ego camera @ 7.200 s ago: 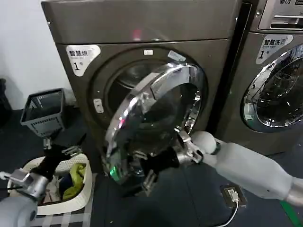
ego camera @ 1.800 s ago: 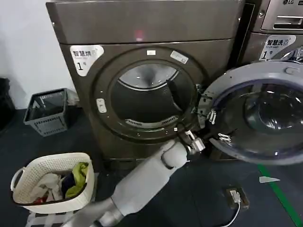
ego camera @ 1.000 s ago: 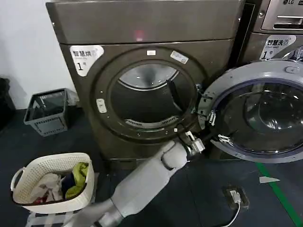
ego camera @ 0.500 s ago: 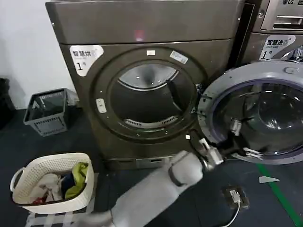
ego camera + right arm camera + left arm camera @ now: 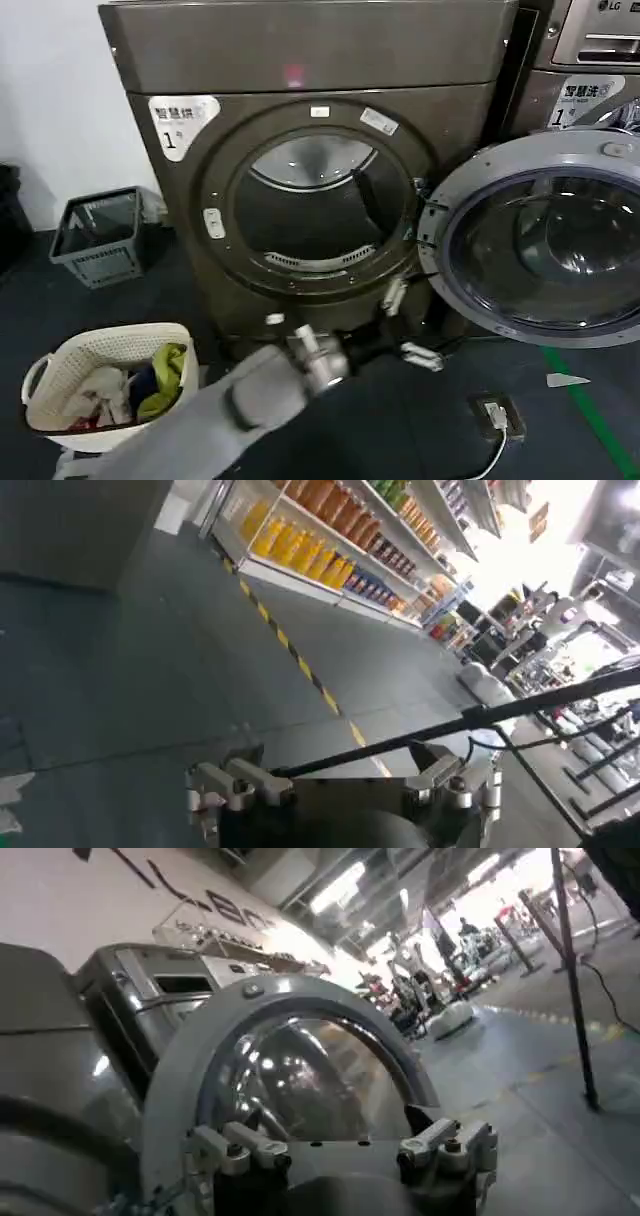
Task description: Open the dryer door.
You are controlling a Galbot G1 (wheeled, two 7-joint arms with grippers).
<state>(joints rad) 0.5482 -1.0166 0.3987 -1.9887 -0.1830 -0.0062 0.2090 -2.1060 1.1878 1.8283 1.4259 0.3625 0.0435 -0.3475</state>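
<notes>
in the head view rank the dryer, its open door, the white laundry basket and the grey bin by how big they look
1. dryer
2. dryer door
3. white laundry basket
4. grey bin

The bin sits farther from the camera, so its last place is unsure.

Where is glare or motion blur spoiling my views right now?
Head view: the left gripper and its arm are smeared by motion, while the dryer and the swung-open dryer door are sharp. Left wrist view: ceiling lights reflect in the door's glass. Right wrist view: the bright far end washes out.

Dryer door (image 5: 540,245) wide open, left end effector (image 5: 405,325) below, empty.
</notes>
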